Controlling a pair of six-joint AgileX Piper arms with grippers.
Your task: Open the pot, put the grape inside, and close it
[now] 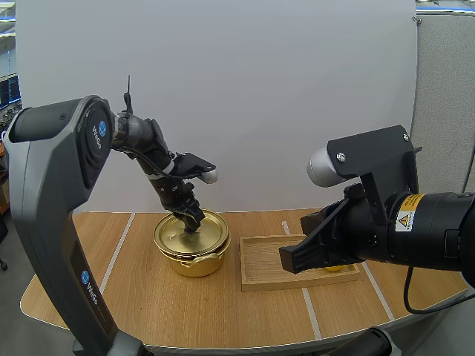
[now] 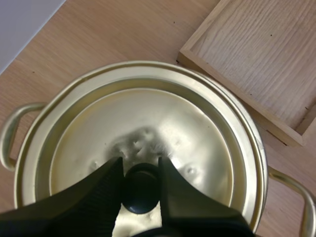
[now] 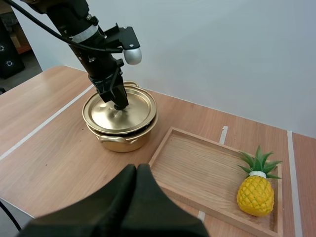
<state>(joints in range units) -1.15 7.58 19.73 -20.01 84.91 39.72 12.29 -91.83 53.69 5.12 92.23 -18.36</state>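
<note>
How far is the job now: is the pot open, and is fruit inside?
The pot has been opened and the grape seems to be inside; only closing is left. In hand: the left gripper pinches the black knob of the lid, which is askew on the golden pot. Left: settle the lid straight on the pot and let go. The fruit seen is a pineapple in the wooden tray, not a grape; the right gripper is shut on nothing.

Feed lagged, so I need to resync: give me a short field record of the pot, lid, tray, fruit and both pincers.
left pincer: closed on the lid knob, one finger on each side
lid: held askew on the pot, not yet seated
right pincer: shut on nothing, above the table by the tray's near edge
tray: beside the pot, not touching it
fruit: a toy pineapple, upright in a corner of the tray
step: lid gripped, pot being closed again
</note>
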